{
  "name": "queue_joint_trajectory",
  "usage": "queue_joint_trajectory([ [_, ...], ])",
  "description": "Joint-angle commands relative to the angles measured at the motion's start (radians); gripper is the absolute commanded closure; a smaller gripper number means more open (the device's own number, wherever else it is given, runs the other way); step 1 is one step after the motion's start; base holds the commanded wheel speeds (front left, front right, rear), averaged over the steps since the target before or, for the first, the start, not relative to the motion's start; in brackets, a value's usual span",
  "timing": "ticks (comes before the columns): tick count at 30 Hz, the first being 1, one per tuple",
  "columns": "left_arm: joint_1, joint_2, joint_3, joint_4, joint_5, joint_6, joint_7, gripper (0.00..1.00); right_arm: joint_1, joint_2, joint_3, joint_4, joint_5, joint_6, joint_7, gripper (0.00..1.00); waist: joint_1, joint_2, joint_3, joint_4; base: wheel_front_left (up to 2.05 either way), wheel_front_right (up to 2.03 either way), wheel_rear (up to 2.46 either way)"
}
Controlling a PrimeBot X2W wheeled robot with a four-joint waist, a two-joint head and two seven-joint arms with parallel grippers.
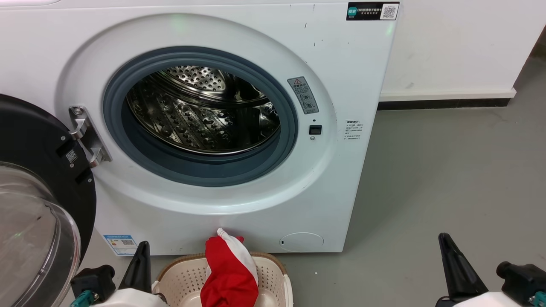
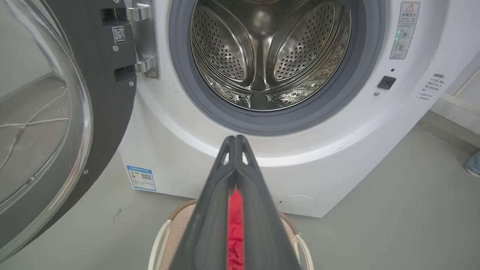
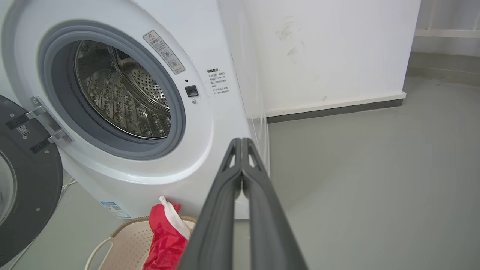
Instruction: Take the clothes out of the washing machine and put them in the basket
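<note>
In front of the washing machine (image 1: 349,170), on the floor (image 1: 448,170), we count one basket (image 1: 271,273) holding one garment (image 1: 230,277) (red with white, draped over the far rim). The door (image 1: 38,136) is open at left, the drum (image 1: 200,119) bare steel. Either side hover the left gripper (image 2: 235,139) and right gripper (image 3: 242,141), fingers pressed together.

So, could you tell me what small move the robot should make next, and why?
Probably nudge the red-and-white garment down into the basket with the left gripper. The washing machine's drum looks empty, both grippers are shut and clear of the garment, and its top pokes up above the basket's rim. The right gripper is farther off.
</note>
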Motion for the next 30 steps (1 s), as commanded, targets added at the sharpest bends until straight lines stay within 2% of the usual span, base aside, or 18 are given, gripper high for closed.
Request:
queue_joint_trajectory([
  [1,-0.032,0.002,0.011,-0.011,-0.047,-0.005,0.005,1.0,-0.036,-0.01,0.001,-0.002,0.055,0.0,0.003,1.0,0.0,0.0,0.001,0.0,0.0,0.0,0.0],
  [30,-0.089,-0.035,0.052,0.032,-0.499,-0.052,0.079,1.0,-0.135,-0.03,-0.003,0.12,0.56,0.0,0.028,1.0,0.0,0.0,0.016,0.003,0.0,0.0,0.0],
])
